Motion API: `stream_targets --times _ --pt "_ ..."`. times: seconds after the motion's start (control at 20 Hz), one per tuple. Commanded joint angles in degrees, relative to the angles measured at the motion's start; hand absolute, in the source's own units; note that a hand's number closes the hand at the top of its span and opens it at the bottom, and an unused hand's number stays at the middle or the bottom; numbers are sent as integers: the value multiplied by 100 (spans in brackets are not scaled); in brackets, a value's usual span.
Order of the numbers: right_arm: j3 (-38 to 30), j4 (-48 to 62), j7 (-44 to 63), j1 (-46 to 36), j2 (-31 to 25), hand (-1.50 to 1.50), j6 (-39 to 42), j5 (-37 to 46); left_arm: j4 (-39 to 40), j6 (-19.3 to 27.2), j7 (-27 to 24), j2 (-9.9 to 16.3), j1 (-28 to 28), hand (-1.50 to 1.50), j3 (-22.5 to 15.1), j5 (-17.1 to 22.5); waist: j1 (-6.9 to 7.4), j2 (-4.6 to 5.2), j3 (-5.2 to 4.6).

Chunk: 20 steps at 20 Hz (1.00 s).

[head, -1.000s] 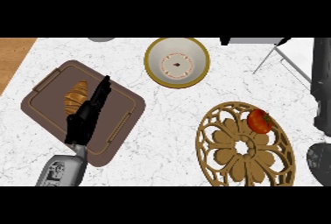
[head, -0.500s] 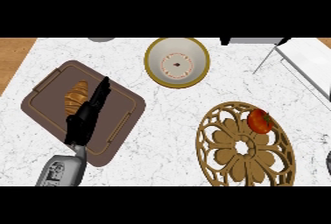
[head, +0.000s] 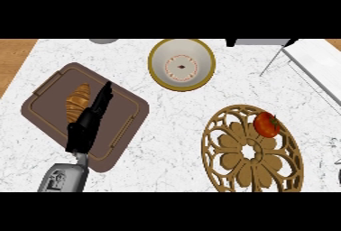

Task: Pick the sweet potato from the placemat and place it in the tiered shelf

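A reddish-orange rounded vegetable (head: 267, 124) lies on the upper right part of a round, ornate wooden placemat (head: 248, 153). The tiered shelf (head: 314, 67) shows as a pale slab with thin legs at the upper right edge. My left hand (head: 91, 118) stretches up from the lower left with straight fingers, open, over a brown tray (head: 126, 113). Its fingers lie just right of a croissant (head: 78, 101) and hold nothing. My right hand does not show; only a dark sliver sits at the right edge.
A cream bowl with a gold rim (head: 181, 64) stands at the top centre. The white marble counter (head: 173, 122) ends in a wooden strip at the left. A grey object (head: 103, 40) peeks in at the top left.
The grey right arm that stood along the right edge has pulled out of view to the right. My left hand and the objects have not moved.
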Motion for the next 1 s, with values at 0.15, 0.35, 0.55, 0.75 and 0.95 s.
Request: stream_targets --times 0.15,0.35,0.55,0.75,0.95 --pt "3 240 269 99 -259 150 -679 -483 117 -74 72 2 -157 0 144 119 3 2 -4" --pt "-240 -458 1382 581 -194 -150 578 669 85 -163 -97 163 -56 0 196 121 -74 -26 -11" --pt "-200 -915 1472 650 103 -150 777 698 293 45 -130 -38 -167 0 74 -75 -79 -25 -9" --pt "-221 -1215 1466 691 304 -150 348 570 64 15 248 -36 -334 0 113 2 -49 -22 -6" --pt "-336 -1619 1218 836 503 -150 -117 187 142 -134 157 122 -242 0 272 130 -52 -23 -5"
